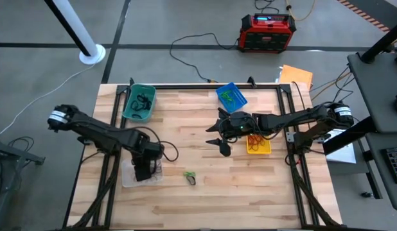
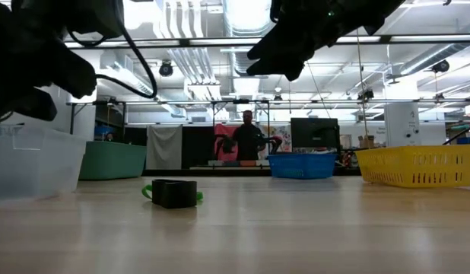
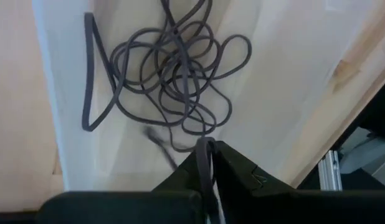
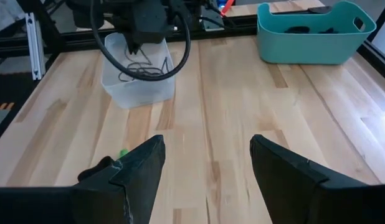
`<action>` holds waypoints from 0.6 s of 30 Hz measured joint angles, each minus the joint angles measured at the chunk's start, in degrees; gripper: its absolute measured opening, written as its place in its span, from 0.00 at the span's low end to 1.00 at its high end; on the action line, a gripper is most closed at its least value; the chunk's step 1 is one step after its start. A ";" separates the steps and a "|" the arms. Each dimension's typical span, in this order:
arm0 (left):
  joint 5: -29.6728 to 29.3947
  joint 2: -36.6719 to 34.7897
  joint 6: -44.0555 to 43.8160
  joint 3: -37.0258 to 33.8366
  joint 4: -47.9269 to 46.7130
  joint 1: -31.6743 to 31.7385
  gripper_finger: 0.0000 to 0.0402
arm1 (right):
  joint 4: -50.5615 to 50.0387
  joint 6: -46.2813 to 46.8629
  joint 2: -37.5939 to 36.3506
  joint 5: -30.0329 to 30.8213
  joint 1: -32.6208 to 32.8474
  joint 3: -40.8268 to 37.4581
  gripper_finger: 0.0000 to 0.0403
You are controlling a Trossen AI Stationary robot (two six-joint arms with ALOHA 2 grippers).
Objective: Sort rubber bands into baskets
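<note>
Rubber bands (image 3: 167, 68) | thin dark loops, tangled | in clear basket (image 4: 137, 84)

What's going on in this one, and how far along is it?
Two robot arms are sorting rubber bands into baskets on a wooden table. The left gripper is over the clear basket, pinching a dark band above a tangle of dark bands already inside. The right gripper hovers open above mid-table. A green band and a small black band still lie on the table. The teal basket, blue basket and yellow basket hold bands.
</note>
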 joint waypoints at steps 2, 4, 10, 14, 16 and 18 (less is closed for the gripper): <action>-0.02 1.08 0.31 0.88 -0.12 -0.02 0.04 | -0.39 0.05 0.00 0.00 0.00 0.00 0.57; -0.04 1.93 0.73 1.84 -0.21 -0.02 0.09 | -1.45 0.72 0.00 0.00 0.00 -0.02 0.57; -2.16 3.41 0.86 4.59 -2.62 -0.02 0.28 | -5.45 3.13 0.00 0.00 0.29 -0.03 0.57; -6.07 3.47 3.60 6.43 -2.26 -0.02 0.39 | -8.28 3.23 0.00 -0.02 1.35 -0.09 0.57; -9.67 3.37 6.46 8.09 0.52 -0.07 0.42 | -9.40 3.25 0.00 -0.04 1.77 -0.09 0.57; -15.42 3.33 9.78 10.02 5.09 -0.17 0.45 | -10.34 3.77 0.00 -0.03 2.11 -0.09 0.57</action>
